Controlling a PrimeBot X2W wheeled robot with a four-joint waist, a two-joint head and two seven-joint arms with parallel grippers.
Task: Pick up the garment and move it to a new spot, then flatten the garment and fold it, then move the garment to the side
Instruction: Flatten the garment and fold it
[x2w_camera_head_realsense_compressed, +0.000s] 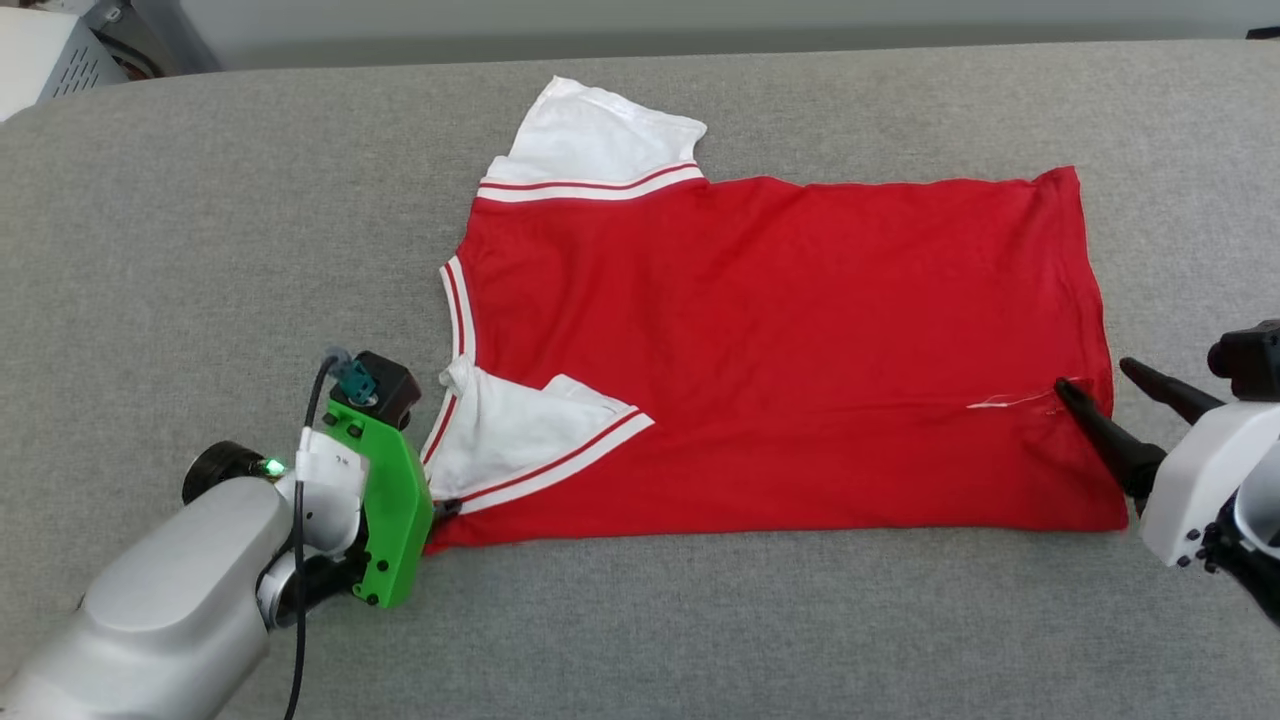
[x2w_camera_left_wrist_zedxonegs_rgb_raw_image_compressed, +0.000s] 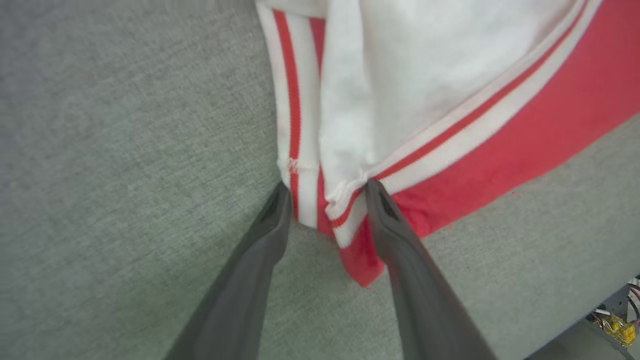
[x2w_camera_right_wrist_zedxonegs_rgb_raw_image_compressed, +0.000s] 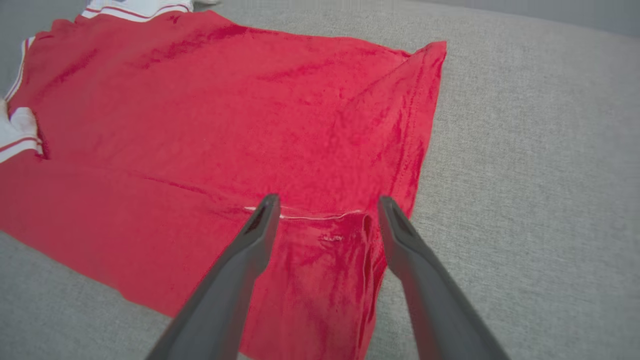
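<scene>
Flat on the grey pad (x2w_camera_head_realsense_compressed: 700, 620): garment (x2w_camera_head_realsense_compressed: 780, 330), long axis strung from left gripper (x2w_camera_left_wrist_zedxonegs_rgb_raw_image_compressed: 327, 189) straight across to right gripper (x2w_camera_head_realsense_compressed: 1095, 376). Collar (x2w_camera_head_realsense_compressed: 455, 305) end by the left, hem (x2w_camera_head_realsense_compressed: 1095, 290) end by the right. Near long edge apparently turned in already, one white sleeve (x2w_camera_head_realsense_compressed: 520, 435) laid over the red just beyond the left fingertips. Other sleeve out past the far edge, well away from both.

Left gripper: parted to a middling gap, tips down at the near collar-side corner, with striped trim and a tongue of red lying in the gap. Not pinched, judging by the slack cloth. Touching the inner faces or not, hard to tell.

Right gripper: parted wider, one fingertip over the red beside a white thread (x2w_camera_right_wrist_zedxonegs_rgb_raw_image_compressed: 310, 217), the other at or just past the hem edge, fold end between them. Holding nothing.

Probably mid-fold, each gripper set to take one end of the near edge. Turns on this: cloth directly ahead of each pair of tips, fold line running gripper to gripper, far edge straight beyond. Calls for closing both together and carrying level toward that far edge; otherwise, likely a skewed crease. Left nearer than the other, down at its own corner; right still raised, short of its own.
</scene>
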